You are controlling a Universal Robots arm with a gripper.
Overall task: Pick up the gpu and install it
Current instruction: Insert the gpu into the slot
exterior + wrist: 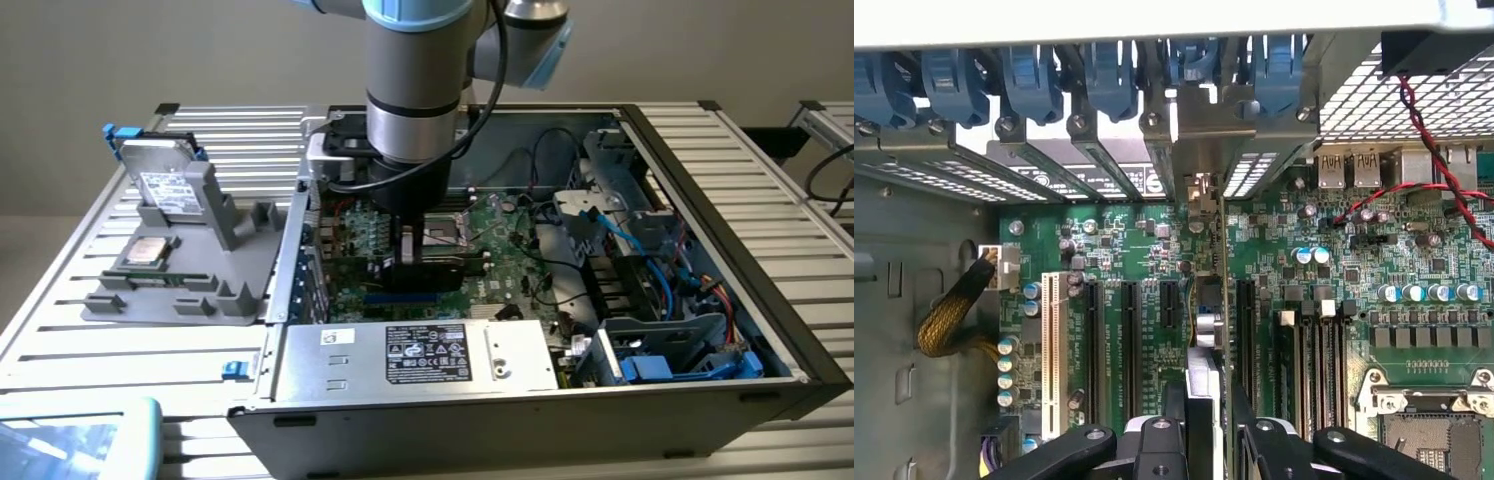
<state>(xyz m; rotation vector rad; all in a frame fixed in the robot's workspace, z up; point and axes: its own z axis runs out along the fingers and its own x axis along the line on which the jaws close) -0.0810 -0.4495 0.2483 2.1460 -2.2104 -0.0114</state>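
Ribbed metal table (107, 350), open computer case (534, 425) across its middle toward the exterior view's right edge, grey parts holder (200, 295) near the opposite edge, teal-rimmed touchscreen pendant at the near corner.

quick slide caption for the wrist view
The tool grips the gpu edge-on over the expansion slots of the motherboard inside the open computer case.

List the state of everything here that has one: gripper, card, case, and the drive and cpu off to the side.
gripper, shut on the gpu.
gpu, upright on edge over the motherboard slots; whether it is seated, cannot tell.
computer case, lying flat with its side open.
hard drive, standing on end in the grey holder.
cpu, lying flat on that holder.
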